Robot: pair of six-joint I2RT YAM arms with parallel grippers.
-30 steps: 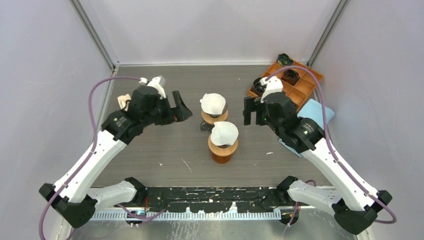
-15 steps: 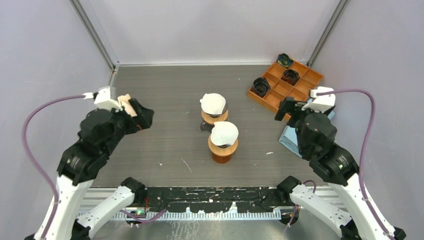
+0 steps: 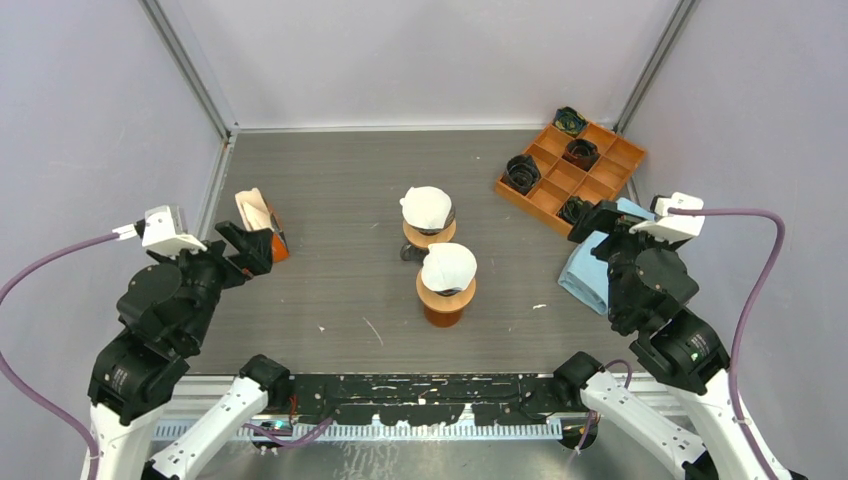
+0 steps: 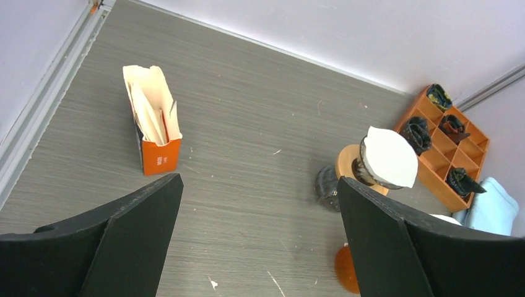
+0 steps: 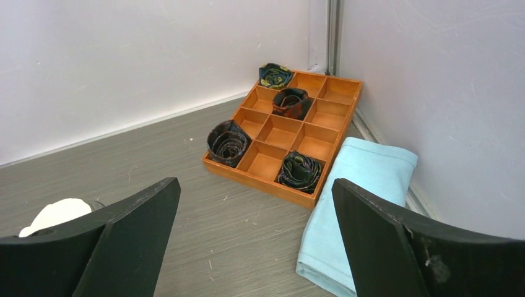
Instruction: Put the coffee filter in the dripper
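Note:
Two wooden drippers stand mid-table. The far dripper (image 3: 428,236) holds a white coffee filter (image 3: 427,206). The near dripper (image 3: 445,300) holds a second white filter (image 3: 448,266). In the left wrist view the far filter (image 4: 389,157) sits on its dripper (image 4: 348,168), and the near dripper's orange base (image 4: 345,270) peeks past my right finger. My left gripper (image 3: 245,248) (image 4: 259,183) is open and empty, drawn back to the left. My right gripper (image 3: 606,220) (image 5: 256,185) is open and empty, drawn back to the right. A filter's edge (image 5: 54,215) shows low left in the right wrist view.
An orange box of spare filters (image 3: 262,220) (image 4: 152,132) stands near the left wall. An orange compartment tray (image 3: 572,172) (image 5: 277,131) with rolled dark items sits at the back right. A folded blue cloth (image 3: 590,272) (image 5: 356,204) lies beside it.
Both arms have pulled back from the drippers toward their own sides and the near edge. Both filters stay on the drippers.

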